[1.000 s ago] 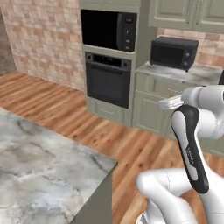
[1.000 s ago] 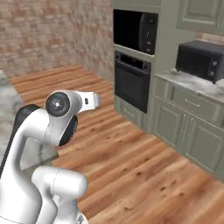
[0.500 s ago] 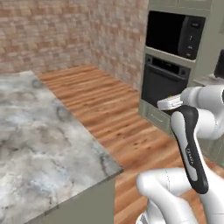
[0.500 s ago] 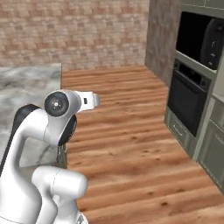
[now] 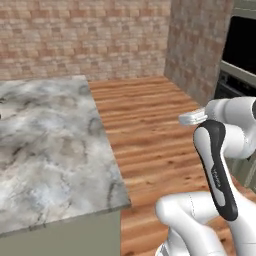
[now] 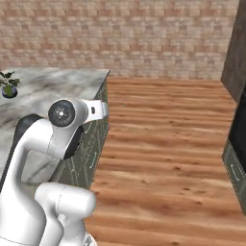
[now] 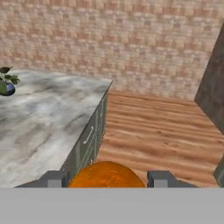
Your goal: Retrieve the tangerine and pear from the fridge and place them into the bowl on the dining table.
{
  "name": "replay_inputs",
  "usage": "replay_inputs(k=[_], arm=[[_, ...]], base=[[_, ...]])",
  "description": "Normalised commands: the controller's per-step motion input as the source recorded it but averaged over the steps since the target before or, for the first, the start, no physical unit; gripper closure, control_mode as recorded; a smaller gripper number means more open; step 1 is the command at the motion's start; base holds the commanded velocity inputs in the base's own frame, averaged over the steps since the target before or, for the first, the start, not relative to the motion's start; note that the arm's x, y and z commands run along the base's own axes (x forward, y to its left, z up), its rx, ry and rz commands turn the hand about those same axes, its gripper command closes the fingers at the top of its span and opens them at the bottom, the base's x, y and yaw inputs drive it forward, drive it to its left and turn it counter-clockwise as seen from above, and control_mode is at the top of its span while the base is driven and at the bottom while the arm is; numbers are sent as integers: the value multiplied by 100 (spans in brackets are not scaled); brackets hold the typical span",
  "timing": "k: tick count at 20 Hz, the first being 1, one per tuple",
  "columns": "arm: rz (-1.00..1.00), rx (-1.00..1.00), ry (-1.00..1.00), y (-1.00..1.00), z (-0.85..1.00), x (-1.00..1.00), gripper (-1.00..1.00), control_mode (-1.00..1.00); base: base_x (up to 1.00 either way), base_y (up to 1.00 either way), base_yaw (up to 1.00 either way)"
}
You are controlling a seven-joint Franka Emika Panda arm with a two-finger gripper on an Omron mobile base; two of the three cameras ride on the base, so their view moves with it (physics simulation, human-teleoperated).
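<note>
In the hand view my gripper is shut on the tangerine, a bright orange ball held between the two dark fingertips. The dining table with its grey-veined marble top lies ahead and to the left of the hand. The same table fills the left side of the left base view, and the table also sits at the left of the right base view. My arm is folded up close to the base. The pear, the fridge and the bowl are out of view.
A small potted plant stands on the far part of the tabletop, and the plant also appears at the hand view's left edge. Wooden floor stretches to a brick wall. A dark built-in oven stands at the right.
The whole picture has swung: the base has turned left, so the oven and microwave slid off to the right and the marble table came into view. The arm keeps its folded pose.
</note>
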Motion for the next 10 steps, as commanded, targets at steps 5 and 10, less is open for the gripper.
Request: replay_inputs(k=[5, 10], arm=[[0, 0, 0, 0, 0, 0, 100, 100], [0, 0, 0, 0, 0, 0, 100, 100]], base=[[100, -100, 38], [100, -100, 38]])
